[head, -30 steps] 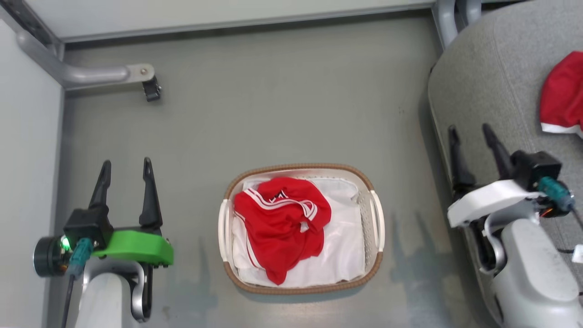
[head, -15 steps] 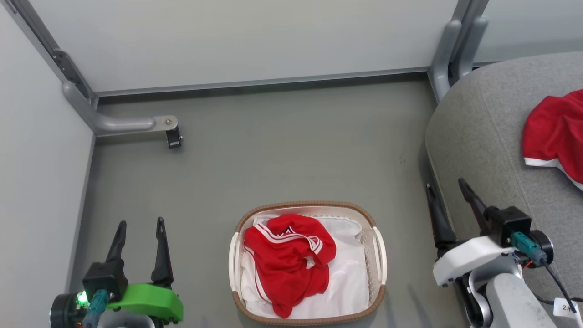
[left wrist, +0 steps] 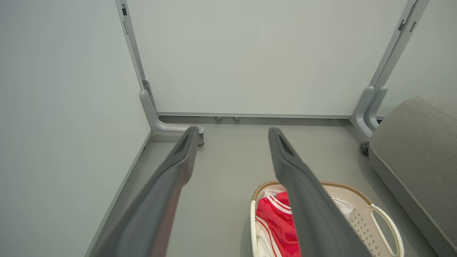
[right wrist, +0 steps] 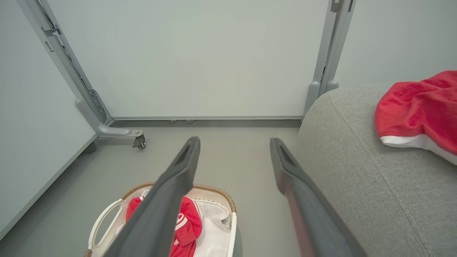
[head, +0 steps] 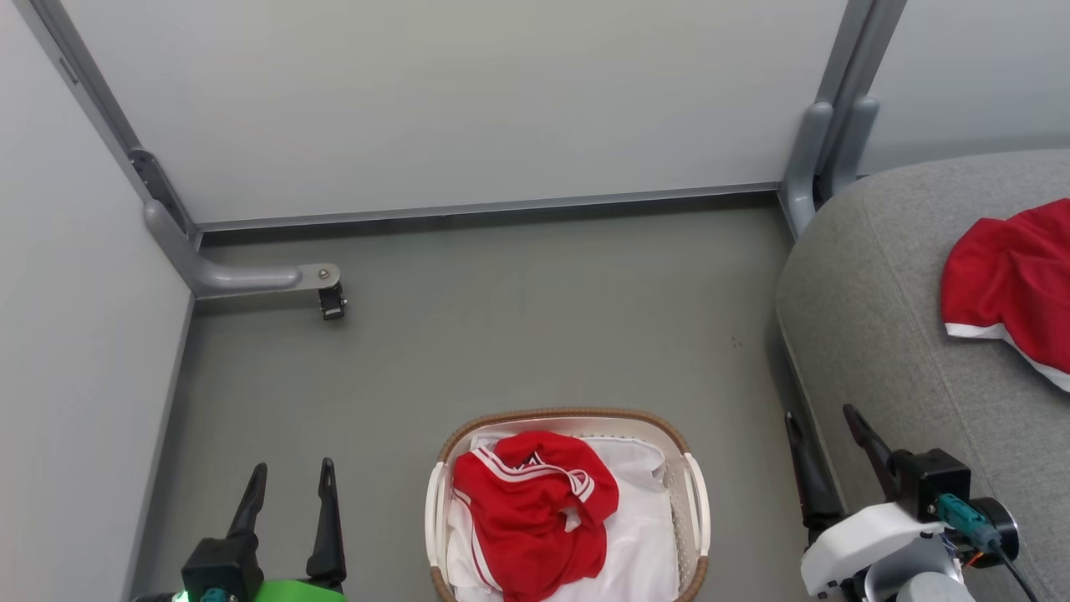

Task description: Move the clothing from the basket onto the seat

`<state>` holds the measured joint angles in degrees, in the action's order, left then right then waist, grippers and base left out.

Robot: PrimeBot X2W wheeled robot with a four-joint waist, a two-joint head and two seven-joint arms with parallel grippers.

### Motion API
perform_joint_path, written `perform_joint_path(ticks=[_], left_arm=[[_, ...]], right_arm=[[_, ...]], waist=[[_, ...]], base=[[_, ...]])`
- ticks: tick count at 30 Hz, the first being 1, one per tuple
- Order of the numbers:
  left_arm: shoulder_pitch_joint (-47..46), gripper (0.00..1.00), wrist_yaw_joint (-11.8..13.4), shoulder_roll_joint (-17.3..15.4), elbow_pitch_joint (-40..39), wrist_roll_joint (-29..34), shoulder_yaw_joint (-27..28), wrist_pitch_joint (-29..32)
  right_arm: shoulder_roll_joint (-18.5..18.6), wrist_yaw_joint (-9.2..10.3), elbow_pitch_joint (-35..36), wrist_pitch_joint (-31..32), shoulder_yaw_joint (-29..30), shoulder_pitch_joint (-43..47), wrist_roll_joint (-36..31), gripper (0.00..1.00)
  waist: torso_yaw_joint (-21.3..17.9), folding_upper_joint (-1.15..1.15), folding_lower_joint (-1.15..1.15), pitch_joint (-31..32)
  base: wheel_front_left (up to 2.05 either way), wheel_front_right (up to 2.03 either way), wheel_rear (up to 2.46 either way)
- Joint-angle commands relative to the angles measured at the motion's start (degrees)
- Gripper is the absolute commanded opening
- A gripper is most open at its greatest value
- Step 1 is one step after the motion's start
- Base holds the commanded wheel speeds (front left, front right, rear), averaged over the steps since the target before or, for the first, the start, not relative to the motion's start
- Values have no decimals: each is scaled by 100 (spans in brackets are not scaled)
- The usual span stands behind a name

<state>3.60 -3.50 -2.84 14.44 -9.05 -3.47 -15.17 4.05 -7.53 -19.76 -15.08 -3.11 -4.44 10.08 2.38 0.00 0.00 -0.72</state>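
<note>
Both pairs of jaws stand wide apart, empty. Head view: the left gripper [head: 292, 466] and right gripper [head: 821, 414] flank the white basket [head: 568, 413] on the floor. A red striped garment [head: 535, 502] lies crumpled on the basket's liner [head: 644, 535], and a red white-hemmed garment [head: 1011, 276] rests on the grey seat [head: 878, 334]. Left wrist view: the basket sits under the right-hand finger. Right wrist view: the seat rises just right of the fingers.

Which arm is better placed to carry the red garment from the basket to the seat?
Probably the right. The right gripper, open and empty, stands between the basket and the seat; the left gripper, also open, is on the basket's far side from the seat.
</note>
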Motion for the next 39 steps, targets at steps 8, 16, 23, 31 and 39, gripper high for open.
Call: perform_joint_path(ticks=[8, 16, 23, 31, 39], left_arm=[[-175, 100, -60, -13, 9, -7, -143, 3], [-760, 100, -113, -14, 439, -395, -564, 3], [-1554, 100, -207, -17, 1182, -625, -1102, 3], [-2486, 100, -278, -22, 2124, -513, -1331, 2], [-3334, 100, -346, -58, 3262, -145, -1418, 1]], right_arm=[[24, 8, 88, -13, 9, -160, -27, 100], [59, 8, 440, -13, -104, -821, 132, 100], [56, 8, 828, -13, -246, -1383, 312, 100], [-10, 8, 1148, -13, -461, -1797, 377, 100], [-79, 8, 1299, -13, -522, -2035, 482, 100]], waist=[[-104, 0, 0, -236], [-413, 0, 0, -1095], [-797, 0, 0, -1929], [-1227, 0, 0, -2696], [-1588, 0, 0, -3345]], base=[[0, 0, 0], [0, 0, 0], [0, 0, 0], [0, 0, 0], [0, 0, 0]])
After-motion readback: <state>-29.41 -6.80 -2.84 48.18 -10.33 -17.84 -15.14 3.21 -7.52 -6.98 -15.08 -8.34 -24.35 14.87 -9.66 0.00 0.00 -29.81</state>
